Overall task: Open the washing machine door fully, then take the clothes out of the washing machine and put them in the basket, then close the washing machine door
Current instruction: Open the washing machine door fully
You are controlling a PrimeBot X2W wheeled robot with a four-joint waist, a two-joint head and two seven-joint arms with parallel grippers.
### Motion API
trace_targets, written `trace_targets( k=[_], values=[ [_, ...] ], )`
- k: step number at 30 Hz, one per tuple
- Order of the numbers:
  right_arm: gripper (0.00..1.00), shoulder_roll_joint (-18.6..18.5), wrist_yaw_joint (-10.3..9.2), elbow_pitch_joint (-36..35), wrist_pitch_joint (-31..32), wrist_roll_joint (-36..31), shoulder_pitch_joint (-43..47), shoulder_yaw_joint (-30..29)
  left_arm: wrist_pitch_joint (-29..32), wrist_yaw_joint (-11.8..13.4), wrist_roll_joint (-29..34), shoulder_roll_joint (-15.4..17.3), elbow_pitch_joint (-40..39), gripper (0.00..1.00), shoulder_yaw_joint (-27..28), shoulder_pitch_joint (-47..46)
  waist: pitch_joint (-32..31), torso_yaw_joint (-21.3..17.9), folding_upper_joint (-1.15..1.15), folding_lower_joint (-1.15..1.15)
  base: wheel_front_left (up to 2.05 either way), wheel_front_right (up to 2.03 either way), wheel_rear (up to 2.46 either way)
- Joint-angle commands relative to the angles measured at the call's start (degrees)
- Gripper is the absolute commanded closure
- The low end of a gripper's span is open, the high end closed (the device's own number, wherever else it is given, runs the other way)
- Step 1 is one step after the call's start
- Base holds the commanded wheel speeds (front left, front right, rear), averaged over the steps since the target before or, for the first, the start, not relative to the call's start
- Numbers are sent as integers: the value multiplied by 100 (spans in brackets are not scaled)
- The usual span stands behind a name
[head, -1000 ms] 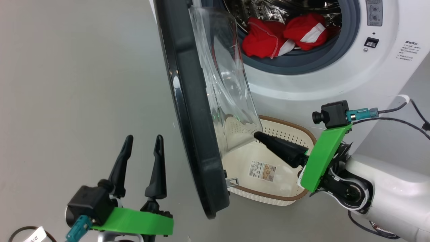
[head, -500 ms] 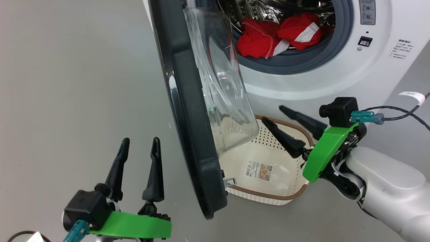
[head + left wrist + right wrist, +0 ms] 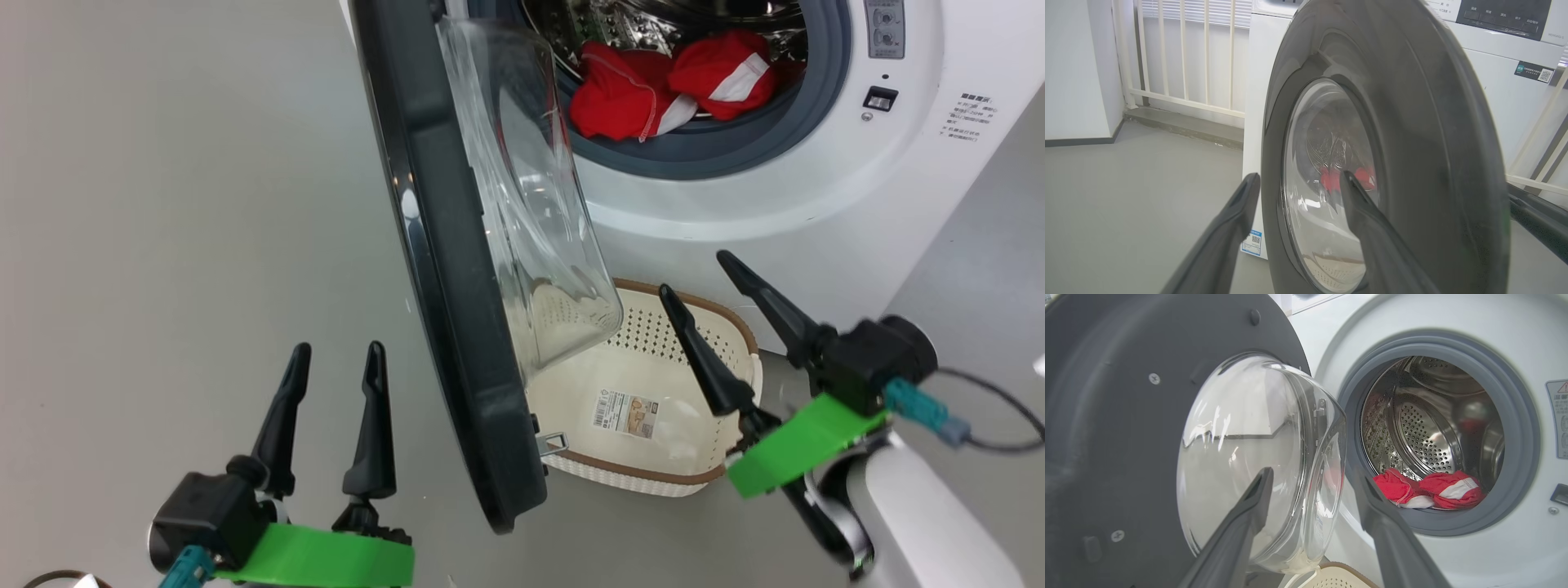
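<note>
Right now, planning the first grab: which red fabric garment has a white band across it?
The right-hand red fabric garment; the left-hand garment has white only along edges.

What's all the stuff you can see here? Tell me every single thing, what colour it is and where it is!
washing machine: one, white, at the back
washing machine door: one, black with a clear glass bowl, swung open at the left of the drum opening
clothes: two, red with white, inside the drum near its front
basket: one, cream with a brown rim, on the floor before the machine, no clothes in it
label sticker: one, white, on the basket's bottom
blue sticker: one, low on the machine's side
railing: one, white, beside the machine
floor: grey
left gripper: one, dark fingers, open, outside the door
right gripper: one, dark fingers, open, above the basket
</note>
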Motion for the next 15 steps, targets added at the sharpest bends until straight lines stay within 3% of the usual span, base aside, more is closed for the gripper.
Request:
trace_targets(
  k=[1,7,15],
  values=[
    [0,261,37,-562,128,-398,358,-244,-64,52,36,112,-148,0,199,-91,23,10,0,0,0,0,0],
    [0,784,37,-1676,426,-1281,1291,-831,-133,52,96,107,-111,0,232,-113,37,3,0,0,0,0,0],
    [0,886,37,-2131,431,-1385,1875,-1110,-188,67,181,88,-82,0,262,-84,3,-33,0,0,0,0,0]
  ],
)
